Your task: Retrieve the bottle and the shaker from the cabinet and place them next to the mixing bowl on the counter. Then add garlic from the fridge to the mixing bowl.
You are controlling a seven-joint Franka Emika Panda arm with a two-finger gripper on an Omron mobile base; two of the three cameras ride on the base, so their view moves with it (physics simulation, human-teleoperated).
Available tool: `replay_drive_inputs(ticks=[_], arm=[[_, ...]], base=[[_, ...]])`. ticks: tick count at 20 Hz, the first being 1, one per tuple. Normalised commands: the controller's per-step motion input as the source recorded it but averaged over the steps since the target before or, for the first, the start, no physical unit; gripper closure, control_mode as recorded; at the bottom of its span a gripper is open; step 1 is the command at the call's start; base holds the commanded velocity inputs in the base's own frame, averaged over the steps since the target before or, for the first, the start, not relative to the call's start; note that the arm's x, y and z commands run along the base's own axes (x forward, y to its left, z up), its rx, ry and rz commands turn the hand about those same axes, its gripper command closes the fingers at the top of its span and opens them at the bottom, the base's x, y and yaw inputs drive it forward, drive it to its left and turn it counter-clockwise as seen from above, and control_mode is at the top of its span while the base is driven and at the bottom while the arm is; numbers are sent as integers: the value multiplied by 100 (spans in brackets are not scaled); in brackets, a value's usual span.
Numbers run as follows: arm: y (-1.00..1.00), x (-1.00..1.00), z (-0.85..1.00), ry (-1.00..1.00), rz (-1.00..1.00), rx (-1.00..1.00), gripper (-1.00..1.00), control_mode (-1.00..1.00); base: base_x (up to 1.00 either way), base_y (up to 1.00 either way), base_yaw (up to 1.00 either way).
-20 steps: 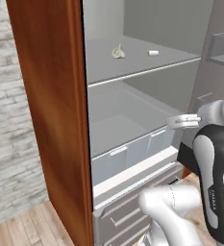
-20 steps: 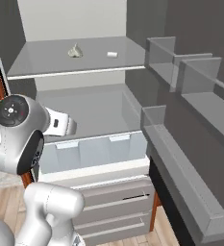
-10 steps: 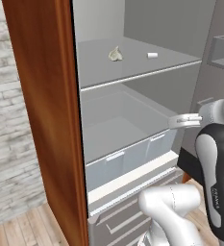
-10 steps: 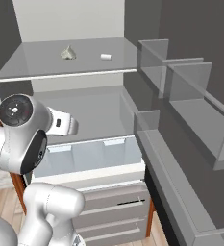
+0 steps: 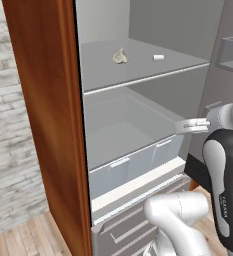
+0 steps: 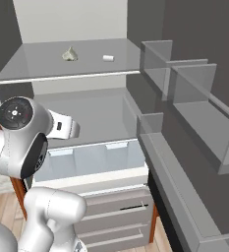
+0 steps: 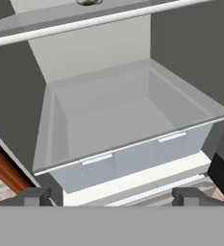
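A pale garlic bulb [image 5: 120,56] [image 6: 70,54] lies on the glass upper shelf [image 5: 138,75] [image 6: 47,74] of the open fridge. My gripper [image 7: 113,198] is open, its two dark fingertips [image 7: 35,195] far apart with nothing between them. It points at the clear crisper drawer [image 7: 132,144] below that shelf, well under the garlic. The bottle, the shaker, the cabinet and the mixing bowl are out of view.
A small white piece [image 5: 159,58] [image 6: 108,58] lies on the shelf to the right of the garlic. A brown wood panel [image 5: 43,125] stands at the fridge's left. The open door's clear bins [image 6: 194,98] run along the right. Grey drawers [image 6: 116,216] sit below.
The whole picture has shifted a little, so the base has moved slightly before the fridge. The arm keeps its pose and the gripper stays open.
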Motion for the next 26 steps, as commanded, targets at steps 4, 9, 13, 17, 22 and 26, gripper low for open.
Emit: replay_drive_inputs(ticks=[4, 9, 13, 17, 22, 26], arm=[[25, 0, 5, -1, 0, -1, -100, -100], [31, 0, 32, -3, 5, -8, -100, -100], [14, -2, 36, -3, 5, -8, -100, -100], [8, -35, 81, -18, 6, -7, -100, -100], [0, -14, 100, -13, 13, 0, -100, -100], [0, 24, 91, 4, 13, -1, -100, -100]], base=[[0, 0, 0], [0, 0, 0], [0, 0, 0], [0, 0, 0], [0, 0, 0], [0, 0, 0]])
